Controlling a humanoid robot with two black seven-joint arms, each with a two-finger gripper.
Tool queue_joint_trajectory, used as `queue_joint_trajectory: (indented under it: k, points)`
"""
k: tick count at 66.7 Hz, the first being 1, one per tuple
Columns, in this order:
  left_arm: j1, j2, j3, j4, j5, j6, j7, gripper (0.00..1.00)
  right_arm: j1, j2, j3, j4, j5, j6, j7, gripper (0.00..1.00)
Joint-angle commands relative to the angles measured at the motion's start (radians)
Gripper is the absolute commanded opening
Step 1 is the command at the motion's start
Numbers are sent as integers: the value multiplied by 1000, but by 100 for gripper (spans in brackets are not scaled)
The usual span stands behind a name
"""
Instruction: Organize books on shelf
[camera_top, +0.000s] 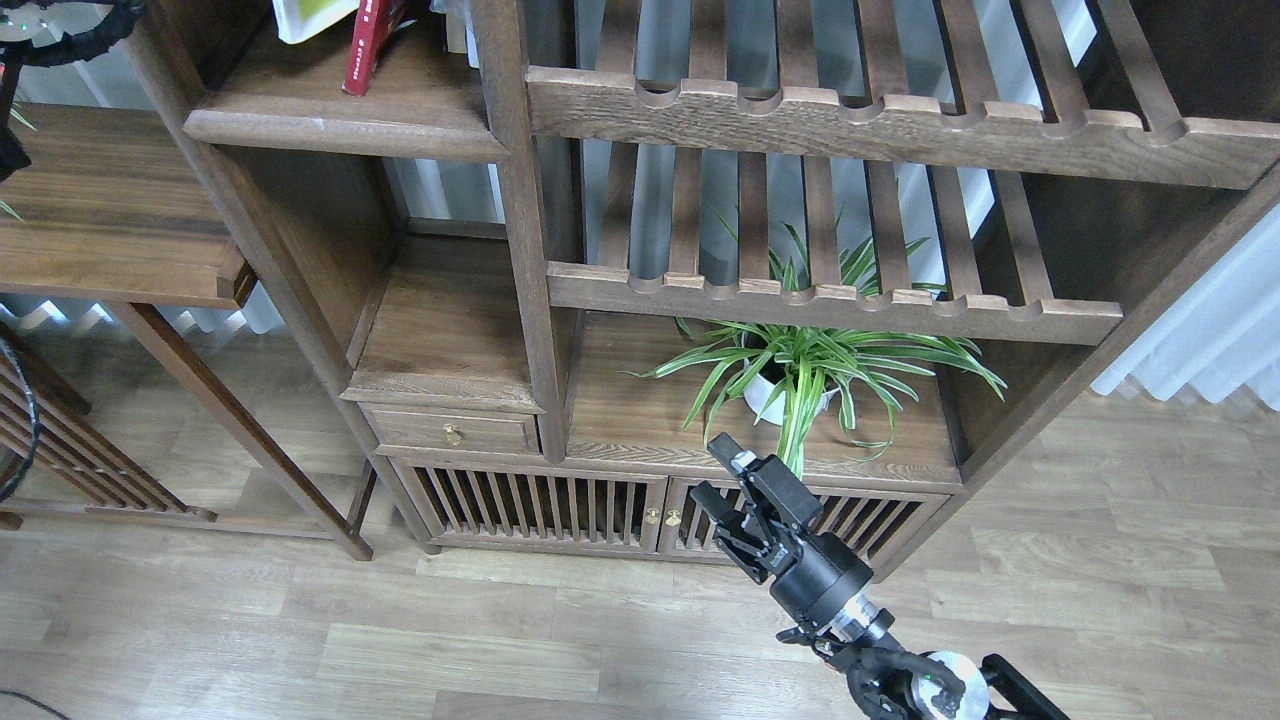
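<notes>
The shelf (340, 125) is the solid dark-brown board at the upper left of the bookcase. The dark red book (368, 45) stands on it, leaning, cut off by the top edge. Left of it, a corner of the yellow-green book (312, 14) with its white page edge shows at the top edge, tilted. The white book is out of view. A part of my left arm (60, 22) shows at the top left; its gripper is out of view. My right gripper (712, 468) is open and empty, low in front of the cabinet, far from the books.
A potted spider plant (800, 375) stands on the lower board just behind my right gripper. Slatted racks (830, 115) fill the upper right. A drawer with a brass knob (452, 435) and a side table (110, 210) are at the left.
</notes>
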Motion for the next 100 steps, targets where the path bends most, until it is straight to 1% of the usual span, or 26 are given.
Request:
queue_joint_trajectory:
  k: [1,4,14,19,20,24,29,33,37,38,41,42,44,47,53,58,59,62,68,75,84,86,87,89,95,100]
  points:
    - [-10,-1,6,4,2,0,-5,40,0,-2,-1,1,5,0,0,99]
    - [-13,-1,7,5,2,0,-5,47,0,-2,-2,1,6,0,0,99]
    - [-33,-3,-6,4,2,0,-25,61,0,-2,-2,0,6,0,0,99]
    - [-42,-6,-11,-2,1,0,-51,63,0,-3,-4,0,6,0,0,99]
    - [-45,-6,-12,-4,1,0,-64,63,0,-3,-2,0,6,0,0,99]
    - [-54,-6,-16,-7,-1,0,-91,65,0,-3,-4,0,8,0,0,99]
    - [-57,-7,-23,-28,-4,0,-135,70,0,-3,-4,1,6,0,0,99]
    - [-56,-3,-43,-68,-4,0,-150,72,0,-7,-4,1,8,0,2,99]
    - [-53,13,-74,-117,-5,0,-141,72,0,-10,-1,1,8,0,3,99]
    - [-47,31,-104,-158,-7,0,-131,73,0,-19,-1,4,11,0,5,99]
    - [-43,50,-118,-189,-13,0,-109,74,0,-31,1,12,12,0,5,99]
    - [-42,59,-124,-205,-15,0,-92,75,0,-37,1,20,14,0,6,99]
    - [-40,66,-129,-222,-21,0,-77,75,0,-43,1,26,17,0,6,99]
    - [-30,89,-140,-278,-41,0,-31,75,-6,-60,1,43,25,0,6,99]
    - [1,140,-146,-384,-88,0,26,77,-29,-73,2,92,28,0,6,99]
    - [39,188,-146,-478,-125,0,52,78,-47,-86,2,133,32,0,8,99]
    - [58,210,-146,-520,-142,0,61,78,-54,-94,2,151,34,0,8,99]
    - [91,243,-149,-591,-175,0,69,79,-63,-103,2,181,34,0,9,99]
    - [151,315,-154,-715,-211,0,69,81,-78,-112,4,230,34,0,11,99]
    - [188,390,-157,-800,-208,0,69,81,-90,-117,18,285,34,0,11,99]
    - [273,502,-166,-962,-226,0,54,82,-98,-120,41,356,32,0,11,99]
    - [305,522,-167,-996,-238,0,52,82,-98,-120,45,368,32,0,11,99]
    - [359,542,-175,-1036,-257,0,44,82,-98,-120,51,382,32,0,11,99]
    - [419,548,-183,-1068,-268,0,37,82,-98,-123,56,389,31,0,11,99]
    - [564,551,-215,-1116,-269,0,0,82,-98,-131,65,403,29,0,11,99]
    - [657,533,-233,-1121,-269,0,-34,81,-98,-142,70,405,29,0,11,99]
